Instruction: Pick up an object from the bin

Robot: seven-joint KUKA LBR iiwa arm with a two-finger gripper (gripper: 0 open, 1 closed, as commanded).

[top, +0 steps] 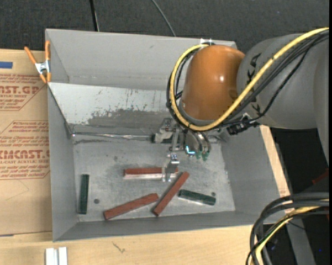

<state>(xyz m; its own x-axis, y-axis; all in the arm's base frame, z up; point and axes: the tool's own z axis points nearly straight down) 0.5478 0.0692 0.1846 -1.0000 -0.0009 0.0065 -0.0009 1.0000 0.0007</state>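
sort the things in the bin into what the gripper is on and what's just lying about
In hand: gripper; level red-brown bar, its right end under the gripper.
Lying about: slanted red-brown bar; lower red-brown bar; left dark green bar; right dark green bar.

— What crowds the gripper (pixel 172 171)?
— The flat reddish-brown stick (pixel 142 173) lies just beside it and runs off toward the view's left. Just below the gripper lies the slanted reddish-brown stick (pixel 170 192). Past that one's lower end, the low reddish-brown stick (pixel 131 206) lies near the front wall.
— And toward the view's right?
— The near dark green stick (pixel 197 197) lies below and right of the gripper, close to the slanted one. Right of the gripper the floor is bare up to the bin (pixel 61 148) wall.
— Any wider room?
— Above and left of the gripper, bare floor reaches the sloping back wall. The far dark green stick (pixel 83 194) lies well off to the left, apart from the rest.
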